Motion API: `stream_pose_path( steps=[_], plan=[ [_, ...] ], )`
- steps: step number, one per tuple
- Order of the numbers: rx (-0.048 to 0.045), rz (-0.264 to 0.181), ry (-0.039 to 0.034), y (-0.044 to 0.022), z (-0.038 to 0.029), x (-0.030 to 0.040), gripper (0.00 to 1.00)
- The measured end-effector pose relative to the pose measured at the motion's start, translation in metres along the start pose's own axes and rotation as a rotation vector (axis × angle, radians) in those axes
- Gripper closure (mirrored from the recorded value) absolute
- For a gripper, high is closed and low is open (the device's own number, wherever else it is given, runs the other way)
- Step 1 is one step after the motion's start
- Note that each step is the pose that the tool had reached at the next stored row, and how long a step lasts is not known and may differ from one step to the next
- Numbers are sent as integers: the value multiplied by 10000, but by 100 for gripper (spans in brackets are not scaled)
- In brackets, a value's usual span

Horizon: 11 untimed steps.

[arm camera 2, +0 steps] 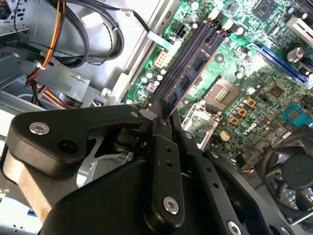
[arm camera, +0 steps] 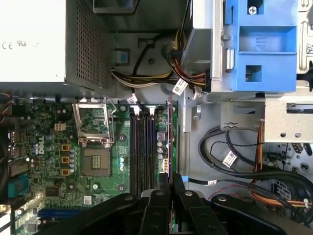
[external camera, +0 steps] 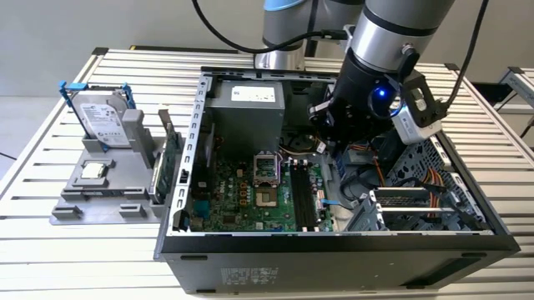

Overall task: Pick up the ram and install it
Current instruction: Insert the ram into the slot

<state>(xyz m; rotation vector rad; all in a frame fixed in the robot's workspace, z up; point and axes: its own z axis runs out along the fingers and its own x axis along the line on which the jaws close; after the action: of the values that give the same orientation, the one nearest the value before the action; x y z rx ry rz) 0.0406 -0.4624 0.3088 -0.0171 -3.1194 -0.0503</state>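
Count: 1 ram (arm camera 2: 193,73), 1 gripper (arm camera 2: 163,108), 1 open PC case (external camera: 334,240) with 1 motherboard (external camera: 242,194). Outside the case, 1 gray holder (external camera: 100,200) carries 1 hard drive (external camera: 104,119) in a blue frame and 1 green card (external camera: 167,159). Gripper is nearly closed, fingers pinching the ram near its middle. Ram stands on edge, parallel to the memory slots (arm camera: 143,147), at the bank's outer side by the bare metal chassis. Seated or just above the slot: can't tell.
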Motion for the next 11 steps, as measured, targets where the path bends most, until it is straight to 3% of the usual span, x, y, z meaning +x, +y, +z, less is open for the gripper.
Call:
stream_pose_path(
  steps=[11],
  plan=[
    [-1, 0, 0, -20, 113, 20, 100]
  ],
)
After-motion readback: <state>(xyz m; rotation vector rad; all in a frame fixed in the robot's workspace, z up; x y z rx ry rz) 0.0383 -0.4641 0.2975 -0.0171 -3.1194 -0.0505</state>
